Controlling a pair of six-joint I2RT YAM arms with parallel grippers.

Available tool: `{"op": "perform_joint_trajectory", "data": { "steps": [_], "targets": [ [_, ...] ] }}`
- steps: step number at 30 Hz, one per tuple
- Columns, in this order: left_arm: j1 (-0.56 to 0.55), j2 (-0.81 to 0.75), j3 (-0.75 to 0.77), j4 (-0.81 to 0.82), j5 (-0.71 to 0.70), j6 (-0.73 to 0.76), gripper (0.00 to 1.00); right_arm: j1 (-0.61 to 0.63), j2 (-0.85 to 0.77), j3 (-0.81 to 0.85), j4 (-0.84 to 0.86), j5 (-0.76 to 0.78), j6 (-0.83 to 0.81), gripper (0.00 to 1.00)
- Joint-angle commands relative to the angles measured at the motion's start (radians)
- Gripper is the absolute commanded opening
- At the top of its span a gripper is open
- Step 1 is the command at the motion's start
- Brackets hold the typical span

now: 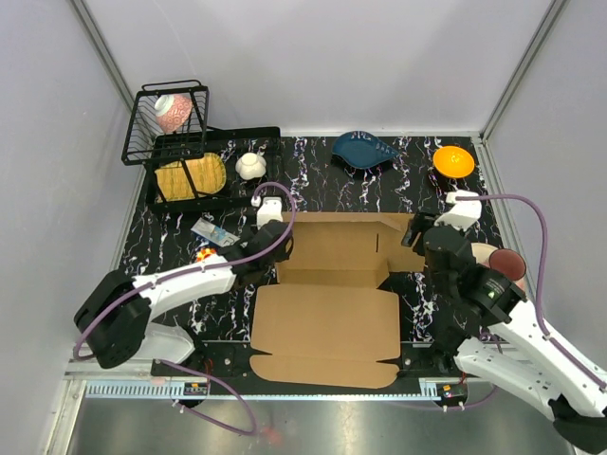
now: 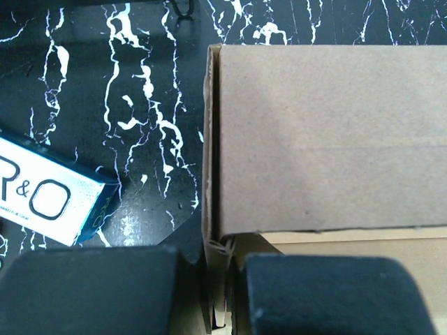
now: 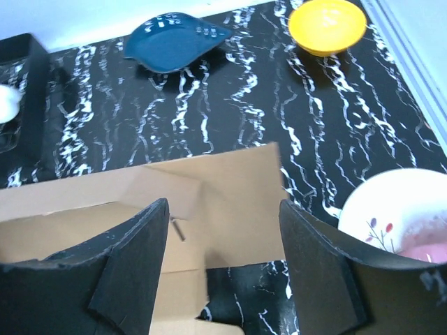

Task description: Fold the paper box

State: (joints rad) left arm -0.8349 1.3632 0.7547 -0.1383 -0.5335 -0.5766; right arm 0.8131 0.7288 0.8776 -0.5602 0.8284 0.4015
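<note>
The paper box (image 1: pixel 327 318) is brown cardboard in the middle of the table. Its near panel lies flat and its far part (image 1: pixel 332 246) is partly raised. My left gripper (image 1: pixel 272 237) is at the box's left side. In the left wrist view the left gripper (image 2: pixel 222 293) is shut on the doubled left wall (image 2: pixel 216 209) of the paper box. My right gripper (image 1: pixel 420 237) hangs over the box's right flap. In the right wrist view the right gripper (image 3: pixel 223 213) is open, with the flap (image 3: pixel 237 188) lying below and between its fingers (image 3: pixel 140 244), untouched.
A black wire rack (image 1: pixel 166 118) holding a pink cup and a tray (image 1: pixel 190 175) stand at the back left, with a white pot (image 1: pixel 250 166) beside them. A blue dish (image 1: pixel 365 150) and an orange bowl (image 1: pixel 453 161) sit at the back. A white plate (image 3: pixel 391 209) lies right of the box and a packet (image 2: pixel 49 195) lies left of it.
</note>
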Motion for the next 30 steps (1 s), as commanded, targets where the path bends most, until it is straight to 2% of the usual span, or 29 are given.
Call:
{"op": "perform_joint_trajectory", "data": {
  "steps": [1,9,14,20,25,30],
  "targets": [
    [0.022,-0.055,-0.063,0.002,0.050,-0.005,0.00,-0.087,-0.006,-0.057,-0.046,-0.031,0.123,0.74],
    [0.025,-0.156,-0.113,0.028,-0.036,0.081,0.00,-0.144,0.015,-0.123,0.060,-0.098,0.077,0.82],
    [0.077,-0.203,-0.127,0.049,-0.043,0.139,0.00,-0.161,-0.022,-0.192,0.134,-0.110,0.022,0.86],
    [0.204,-0.250,-0.098,0.060,0.185,0.218,0.00,-0.167,-0.058,-0.273,0.247,-0.210,-0.024,0.86],
    [0.237,-0.197,-0.015,-0.007,0.318,0.288,0.00,-0.170,-0.035,-0.318,0.307,-0.239,0.011,0.87],
    [0.249,-0.197,0.008,-0.018,0.406,0.319,0.00,-0.178,-0.042,-0.386,0.445,-0.223,0.031,0.87]
  ]
}}
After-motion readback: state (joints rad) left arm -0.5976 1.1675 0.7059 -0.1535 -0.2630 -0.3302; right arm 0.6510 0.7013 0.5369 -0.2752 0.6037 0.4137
